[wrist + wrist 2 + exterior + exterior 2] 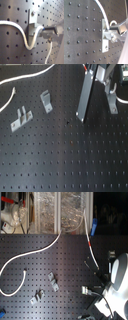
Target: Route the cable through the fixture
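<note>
The white cable [30, 254] runs across the black perforated board, and its red band [89, 240] sits on the stretch leading down to the arm. In the first wrist view the cable [25, 40] dips in a loop through an upright metal bracket, the fixture [33, 21], then enters my gripper [47, 33], which is shut on it. A loose end hangs below the fingers. The second wrist view shows the cable [101, 10] coming down behind the same fixture [104, 37] beside my gripper [112, 33].
Two more metal brackets [21, 118] [46, 100] stand on the first exterior view's left; the second exterior view shows them as well [52, 281] [37, 297]. Cable slack [30, 75] lies along the far left. Clear bins [60, 212] stand behind the board.
</note>
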Robot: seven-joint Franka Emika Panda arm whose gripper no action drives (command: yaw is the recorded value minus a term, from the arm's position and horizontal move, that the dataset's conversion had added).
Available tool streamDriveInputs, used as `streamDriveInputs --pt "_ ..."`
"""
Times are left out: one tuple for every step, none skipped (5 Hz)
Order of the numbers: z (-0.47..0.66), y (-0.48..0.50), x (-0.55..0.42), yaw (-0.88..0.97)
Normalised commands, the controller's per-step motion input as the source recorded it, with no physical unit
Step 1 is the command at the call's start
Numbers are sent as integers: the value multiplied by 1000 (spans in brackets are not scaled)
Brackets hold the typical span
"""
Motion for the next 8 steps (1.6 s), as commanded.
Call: streamDriveInputs --pt "39 -208 -213 0" --pt "56 -227 -268 0" --pt "139 -158 -262 0" --pt "195 112 -107 0" --pt "230 265 -41 -46" --pt "332 196 -40 -54" --pt "355 169 157 -126" --pt "262 182 279 -63"
